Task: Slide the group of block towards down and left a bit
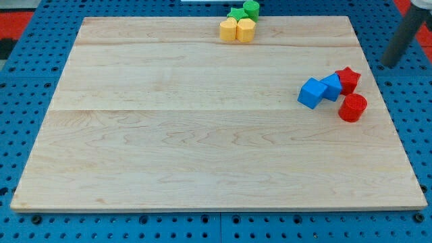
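Observation:
A group of blocks sits at the view's right: a blue cube [312, 92], a second blue block [331, 86] touching it, a red star block [347, 79] and a red cylinder [352, 108] just below. My rod comes in from the view's top right; my tip [389, 65] is off the board's right edge, up and right of the red star, apart from every block. At the view's top centre stand two yellow blocks [229, 30] [246, 30] and two green blocks [237, 14] [251, 8].
The wooden board [202, 135] lies on a blue perforated table [418, 135]. The yellow and green blocks sit at the board's top edge, the green ones partly over it.

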Robot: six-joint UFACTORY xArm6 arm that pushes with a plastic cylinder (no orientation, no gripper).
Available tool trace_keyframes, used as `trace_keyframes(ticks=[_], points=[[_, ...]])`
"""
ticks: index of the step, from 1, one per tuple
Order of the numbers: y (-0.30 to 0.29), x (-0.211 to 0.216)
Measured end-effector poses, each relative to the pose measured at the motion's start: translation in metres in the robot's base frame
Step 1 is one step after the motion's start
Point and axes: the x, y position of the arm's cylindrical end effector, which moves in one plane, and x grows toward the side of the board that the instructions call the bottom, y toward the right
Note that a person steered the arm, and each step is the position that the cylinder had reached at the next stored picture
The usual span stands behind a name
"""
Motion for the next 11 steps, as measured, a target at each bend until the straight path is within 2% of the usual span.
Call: trace_keyframes(ticks=[1,3,6,9,11], points=[[-0.021,0.005],[0.008,0.025],[-0.091,0.025],[-0.057,0.036],[-0.115,0.049]])
